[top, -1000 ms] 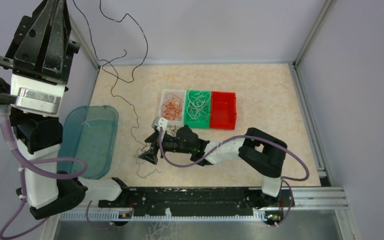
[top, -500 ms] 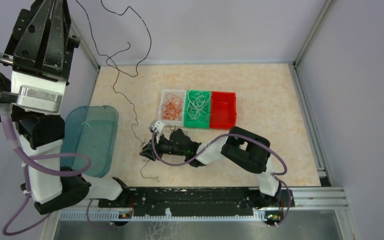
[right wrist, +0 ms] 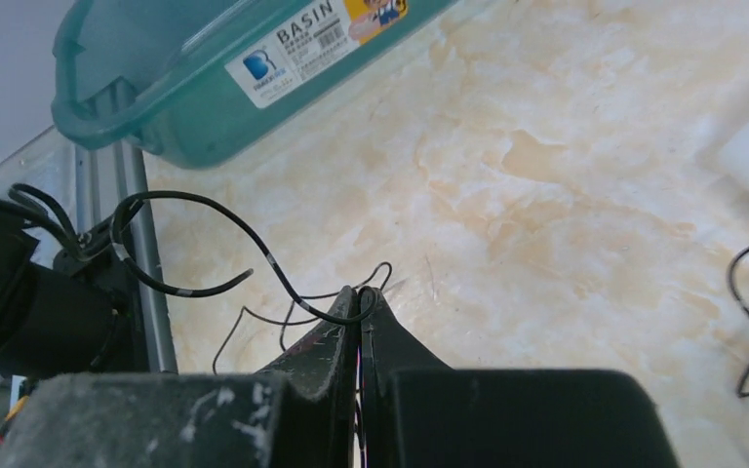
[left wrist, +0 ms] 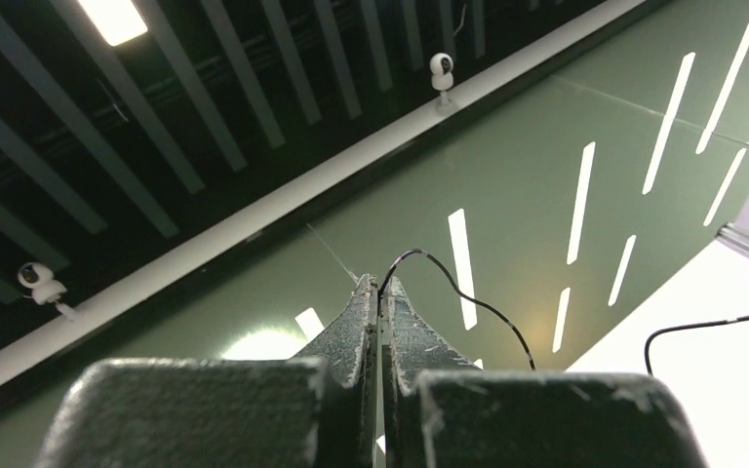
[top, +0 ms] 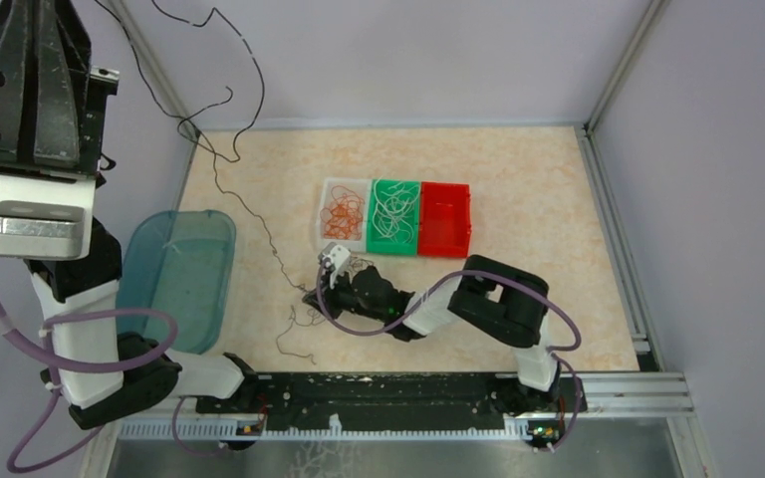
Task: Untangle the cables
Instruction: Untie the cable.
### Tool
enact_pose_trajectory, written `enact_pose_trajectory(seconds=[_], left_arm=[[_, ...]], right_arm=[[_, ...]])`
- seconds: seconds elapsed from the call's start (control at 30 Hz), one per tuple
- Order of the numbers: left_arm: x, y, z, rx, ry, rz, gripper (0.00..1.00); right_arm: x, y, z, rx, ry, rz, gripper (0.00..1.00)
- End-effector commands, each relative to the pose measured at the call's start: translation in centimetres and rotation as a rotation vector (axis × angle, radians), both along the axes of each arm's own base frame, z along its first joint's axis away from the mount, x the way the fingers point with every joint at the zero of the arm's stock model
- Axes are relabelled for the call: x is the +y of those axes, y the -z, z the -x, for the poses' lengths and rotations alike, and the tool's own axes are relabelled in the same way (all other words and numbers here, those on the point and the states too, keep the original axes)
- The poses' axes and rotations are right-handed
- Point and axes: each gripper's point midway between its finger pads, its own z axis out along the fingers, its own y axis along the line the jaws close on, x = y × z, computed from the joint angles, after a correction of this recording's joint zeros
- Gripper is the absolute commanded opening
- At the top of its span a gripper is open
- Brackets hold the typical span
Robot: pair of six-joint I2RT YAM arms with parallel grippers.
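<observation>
The right gripper (right wrist: 361, 304) has closed from wide apart and now clamps a black cable (right wrist: 244, 231) at the tangle (top: 297, 321), 8 o'clock of table centre. The left gripper (left wrist: 380, 292), high at 10 o'clock, stays clamped on black cable too, so a separating pull looks ready.

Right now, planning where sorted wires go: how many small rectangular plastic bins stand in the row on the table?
3, side by side mid-table: clear bin with orange wires at left, green bin with white wires in the middle, red bin at right. None looks hidden.
</observation>
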Motion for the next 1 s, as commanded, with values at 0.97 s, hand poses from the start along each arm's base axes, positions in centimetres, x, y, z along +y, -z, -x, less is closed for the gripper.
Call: enact_pose_trajectory(seconds=[0.97], left_arm=[[-5.2,6.4,-8.4,0.196,-0.070,-0.141,0.00]], right_arm=[[-18.5,-3.4,-0.1,-0.029,0.390,-0.034,0.31]])
